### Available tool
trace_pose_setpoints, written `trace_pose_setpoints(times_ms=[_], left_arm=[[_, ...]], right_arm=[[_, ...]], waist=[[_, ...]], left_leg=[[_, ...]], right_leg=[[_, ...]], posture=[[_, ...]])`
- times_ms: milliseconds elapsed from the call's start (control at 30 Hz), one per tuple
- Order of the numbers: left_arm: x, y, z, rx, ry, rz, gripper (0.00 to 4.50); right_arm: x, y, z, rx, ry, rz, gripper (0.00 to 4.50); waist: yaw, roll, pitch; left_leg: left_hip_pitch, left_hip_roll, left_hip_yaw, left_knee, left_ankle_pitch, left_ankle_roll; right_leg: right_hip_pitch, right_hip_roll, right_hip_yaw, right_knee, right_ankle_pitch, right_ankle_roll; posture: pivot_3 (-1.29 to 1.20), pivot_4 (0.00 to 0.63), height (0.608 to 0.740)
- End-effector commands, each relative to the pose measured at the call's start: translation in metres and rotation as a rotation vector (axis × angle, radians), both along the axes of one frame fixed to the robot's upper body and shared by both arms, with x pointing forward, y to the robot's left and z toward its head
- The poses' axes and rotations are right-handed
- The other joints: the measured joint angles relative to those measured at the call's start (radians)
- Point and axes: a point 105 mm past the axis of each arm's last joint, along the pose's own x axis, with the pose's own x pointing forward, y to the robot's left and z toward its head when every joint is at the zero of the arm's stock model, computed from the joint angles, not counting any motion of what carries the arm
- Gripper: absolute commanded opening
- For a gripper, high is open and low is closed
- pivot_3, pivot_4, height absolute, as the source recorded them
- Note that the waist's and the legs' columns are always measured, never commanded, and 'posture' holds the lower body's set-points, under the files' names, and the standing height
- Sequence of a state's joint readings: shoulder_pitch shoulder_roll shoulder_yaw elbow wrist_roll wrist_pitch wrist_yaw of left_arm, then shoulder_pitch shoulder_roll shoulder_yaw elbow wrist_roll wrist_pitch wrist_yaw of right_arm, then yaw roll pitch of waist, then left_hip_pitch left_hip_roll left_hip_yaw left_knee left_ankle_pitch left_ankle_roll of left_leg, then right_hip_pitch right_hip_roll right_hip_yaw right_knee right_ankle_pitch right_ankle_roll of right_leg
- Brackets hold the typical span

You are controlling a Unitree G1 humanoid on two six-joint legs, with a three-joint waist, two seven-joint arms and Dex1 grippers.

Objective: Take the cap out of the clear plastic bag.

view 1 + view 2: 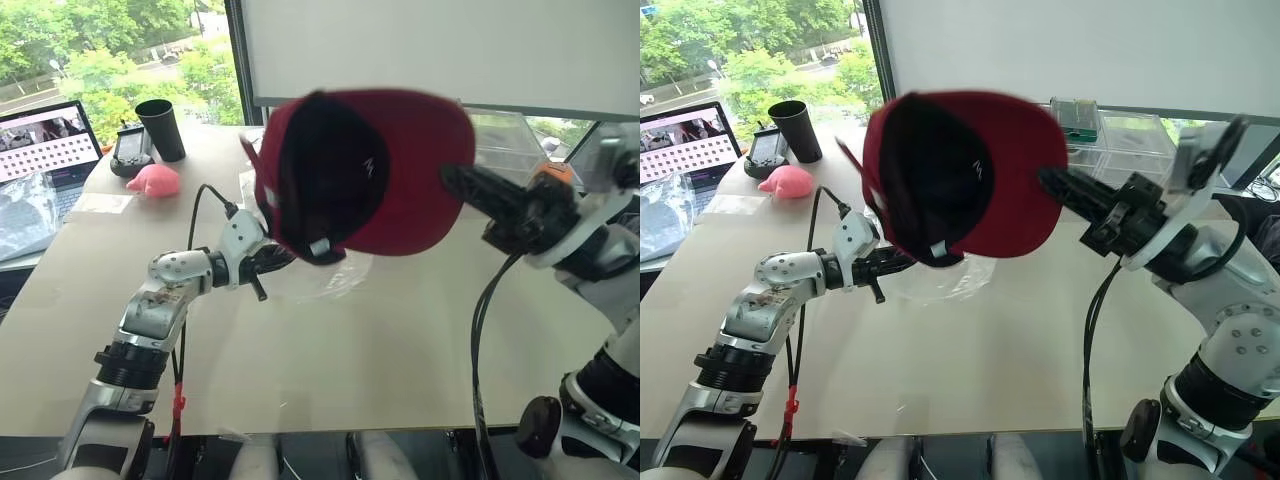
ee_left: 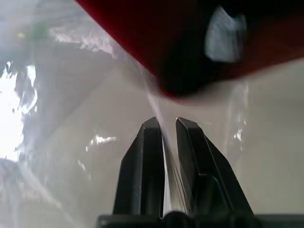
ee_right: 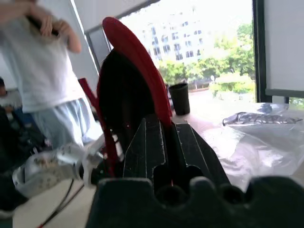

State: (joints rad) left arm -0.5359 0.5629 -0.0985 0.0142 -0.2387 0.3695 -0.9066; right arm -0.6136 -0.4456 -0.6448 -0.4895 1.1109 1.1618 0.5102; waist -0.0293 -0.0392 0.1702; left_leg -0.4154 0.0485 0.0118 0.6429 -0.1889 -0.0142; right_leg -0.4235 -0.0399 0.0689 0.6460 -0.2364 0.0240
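The dark red cap point(image 1: 400, 170) hangs in the air above the table with its dark inside turned toward me. My right gripper point(image 1: 455, 180) is shut on its edge; in the right wrist view the red fabric point(image 3: 137, 61) runs between the two black fingers. Below the cap, the clear plastic bag point(image 1: 320, 278) lies crumpled on the beige table point(image 1: 350, 350). My left gripper point(image 1: 275, 258) is shut on a fold of this bag, and the left wrist view shows the film point(image 2: 71, 95) pinched between the fingers point(image 2: 142, 156). The cap is clear of the bag.
A pink plush toy point(image 1: 155, 180), a black cup point(image 1: 162, 128) and a small black device point(image 1: 132, 148) stand at the far left. A laptop point(image 1: 45, 140) and a smaller clear bag point(image 1: 25, 215) lie at the left edge. Clear boxes point(image 1: 1110, 135) sit behind on the right. A person point(image 3: 47, 71) stands beside the table.
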Motion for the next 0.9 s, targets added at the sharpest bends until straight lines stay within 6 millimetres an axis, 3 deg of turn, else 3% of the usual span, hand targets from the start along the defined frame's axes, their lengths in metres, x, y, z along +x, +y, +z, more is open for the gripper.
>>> trace_pose_setpoints(times_ms=[33, 233, 300, 367, 533, 633, 733, 800, 900], left_arm=[[0.000, 0.001, 0.010, -0.006, -0.049, -0.010, 0.55], [-0.001, 0.001, 0.009, -0.005, -0.048, -0.011, 0.55], [-0.001, 0.002, 0.008, -0.004, -0.047, -0.012, 0.55], [-0.001, 0.001, 0.008, -0.004, -0.047, -0.014, 0.55], [-0.002, 0.000, 0.007, -0.005, -0.046, -0.015, 0.55], [-0.002, 0.000, 0.007, -0.006, -0.046, -0.016, 0.55], [-0.002, 0.000, 0.007, -0.007, -0.047, -0.016, 0.55], [-0.001, 0.001, 0.008, -0.009, -0.052, -0.012, 0.55], [0.000, 0.004, 0.009, -0.010, -0.057, -0.002, 0.55]], right_arm=[[0.007, -0.016, 0.018, 0.148, -0.036, -0.088, 0.03], [0.042, -0.030, 0.011, 0.237, 0.036, -0.338, 0.03], [0.055, -0.031, 0.004, 0.133, 0.007, -0.493, 0.03], [0.059, -0.022, 0.001, 0.019, -0.063, -0.572, 0.03], [0.063, 0.030, -0.016, -0.422, -0.389, -0.643, 0.03], [0.064, 0.063, -0.039, -0.684, -0.610, -0.615, 0.03], [0.064, 0.078, -0.061, -0.869, -0.766, -0.562, 0.03], [0.063, 0.088, -0.097, -1.101, -0.891, -0.425, 0.03], [0.067, 0.083, -0.142, -1.325, -0.896, -0.277, 0.03]], waist=[[-0.002, 0.000, 0.000], [-0.013, 0.000, 0.000], [-0.016, 0.001, 0.000], [-0.016, 0.001, 0.001], [-0.018, 0.002, 0.001], [-0.017, 0.002, 0.001], [-0.015, 0.001, 0.001], [-0.011, 0.001, 0.001], [-0.008, 0.001, 0.001]], left_leg=[[0.000, 0.000, 0.000, 0.000, 0.000, 0.000], [0.000, 0.000, 0.000, 0.000, 0.000, 0.000], [0.000, 0.000, 0.000, 0.000, 0.000, 0.000], [0.000, 0.000, 0.001, 0.000, 0.000, 0.000], [-0.001, 0.000, 0.001, 0.000, 0.000, 0.000], [-0.001, 0.000, 0.001, 0.000, 0.000, 0.000], [-0.001, 0.000, 0.001, 0.000, 0.000, 0.000], [-0.001, 0.000, 0.001, 0.000, 0.000, 0.000], [-0.001, -0.001, 0.001, 0.000, 0.000, 0.000]], right_leg=[[0.000, 0.000, 0.000, 0.000, 0.000, 0.000], [0.000, 0.000, 0.000, 0.000, 0.000, 0.001], [-0.001, 0.000, 0.001, 0.000, 0.000, 0.001], [-0.001, 0.000, 0.001, 0.000, 0.000, 0.001], [-0.002, 0.000, 0.001, 0.000, -0.001, 0.002], [-0.002, 0.000, 0.001, 0.000, -0.003, 0.005], [-0.002, 0.000, 0.001, 0.000, -0.004, 0.006], [-0.002, 0.000, 0.001, 0.000, -0.003, 0.005], [-0.002, -0.001, 0.000, 0.000, -0.003, 0.005]], posture=[[0.00, 0.150, 0.740], [0.00, 0.150, 0.740], [0.00, 0.150, 0.740], [0.00, 0.150, 0.740], [0.00, 0.150, 0.740], [0.00, 0.150, 0.740], [0.00, 0.150, 0.740], [0.00, 0.150, 0.740], [0.00, 0.150, 0.740]])
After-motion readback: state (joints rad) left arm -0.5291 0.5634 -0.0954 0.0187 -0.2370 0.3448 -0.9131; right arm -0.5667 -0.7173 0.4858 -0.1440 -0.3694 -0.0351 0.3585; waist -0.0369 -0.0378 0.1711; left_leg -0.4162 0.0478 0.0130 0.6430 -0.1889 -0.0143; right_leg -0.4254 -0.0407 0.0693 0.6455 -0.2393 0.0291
